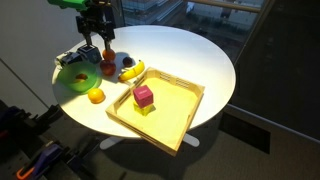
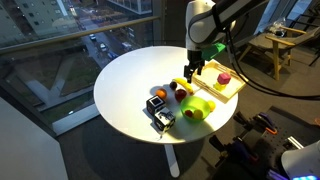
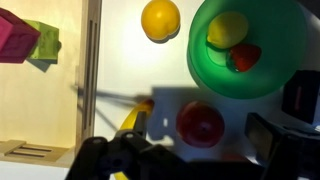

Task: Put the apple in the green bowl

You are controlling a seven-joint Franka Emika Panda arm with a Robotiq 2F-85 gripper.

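The red apple (image 3: 200, 122) lies on the white table beside the green bowl (image 3: 262, 75) and next to a banana (image 3: 131, 120). In the wrist view it sits between my two fingers. My gripper (image 3: 200, 140) is open and empty, hovering a little above the apple. In both exterior views the gripper (image 1: 98, 45) (image 2: 191, 70) hangs over the apple (image 1: 108, 67) (image 2: 184, 95) near the bowl (image 1: 70, 82) (image 2: 200, 110). The bowl holds a yellow fruit (image 3: 227, 29) and a small red item (image 3: 245, 57).
An orange fruit (image 3: 160, 19) (image 1: 95, 96) lies by the bowl. A wooden tray (image 1: 175, 115) (image 3: 60, 100) holds a pink block (image 1: 143, 96) and a yellow-green block (image 3: 45, 42). A dark object (image 2: 160, 116) stands near the table edge.
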